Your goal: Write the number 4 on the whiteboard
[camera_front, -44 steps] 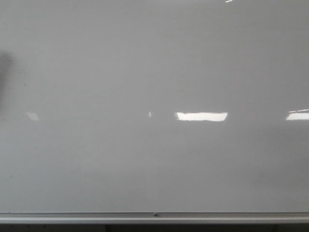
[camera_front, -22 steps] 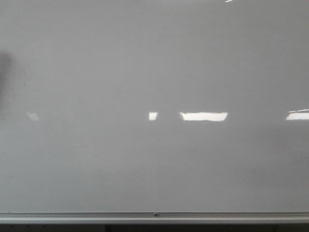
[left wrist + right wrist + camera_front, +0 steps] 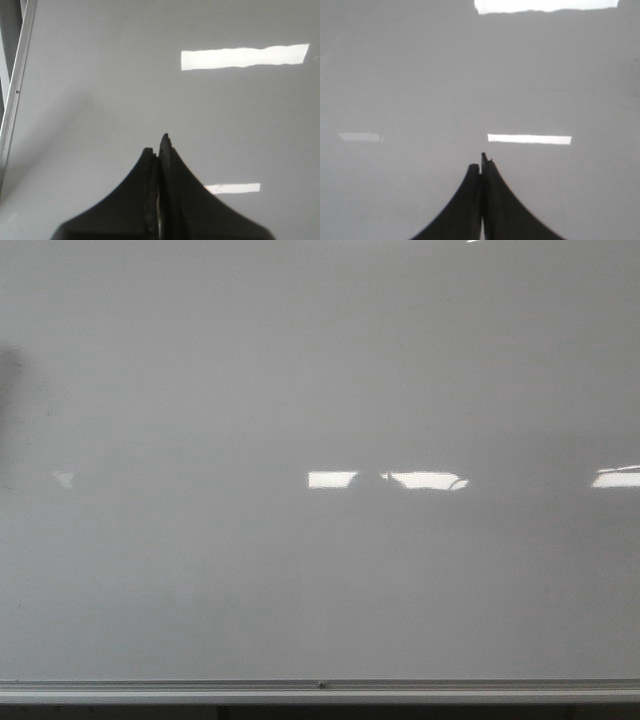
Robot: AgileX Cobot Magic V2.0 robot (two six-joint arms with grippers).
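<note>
Nothing written yet: the whiteboard (image 3: 300, 370) shows no stroke of a 4 in any view, only bright light reflections (image 3: 332, 480) and a faint dark smudge at its left edge (image 3: 10, 380). All three strokes are left to do. The silver bottom rail (image 3: 320, 687) runs along the board's lower edge in the front view; neither arm shows there.

Left gripper (image 3: 159, 145): jaws pressed together, no marker visible between them, tips facing the glossy board surface with the rail (image 3: 17, 90) off to one side. Right gripper (image 3: 481, 162): jaws also together, nothing visibly held, facing bare board. Contact with the board cannot be told in either wrist view. No pen in sight, so which arm writes is unclear.
</note>
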